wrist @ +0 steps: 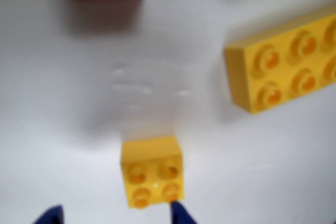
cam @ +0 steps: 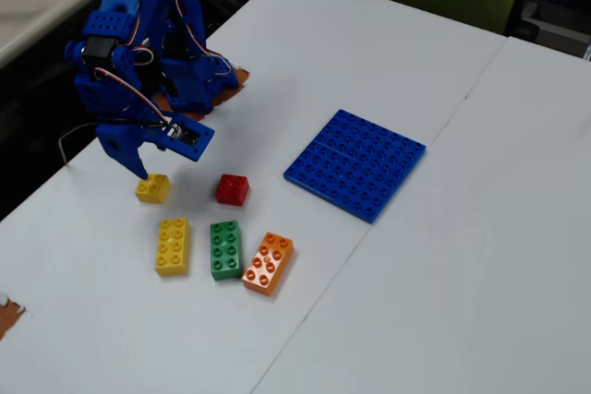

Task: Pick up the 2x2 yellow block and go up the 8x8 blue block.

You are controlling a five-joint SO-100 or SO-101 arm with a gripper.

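Gripper (wrist: pixel 113 216) open, nothing held; in the wrist view both blue fingertips sit at the bottom edge, one touching or just beside the near corner of the 2x2 yellow block (wrist: pixel 152 171). The block stands studs-up on the white table (cam: pixel 388 283), next to the red 2x2 brick (cam: pixel 232 189), well apart from the 8x8 blue block (cam: pixel 355 163). Judgement: shift the jaws sideways until they straddle the block, square them to its faces, then lower and close, keeping clear of the 2x4 yellow brick (wrist: pixel 289 61).

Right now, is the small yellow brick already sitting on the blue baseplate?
No, in the fixed view the 2x2 yellow block rests on the white table, well left of the blue baseplate.
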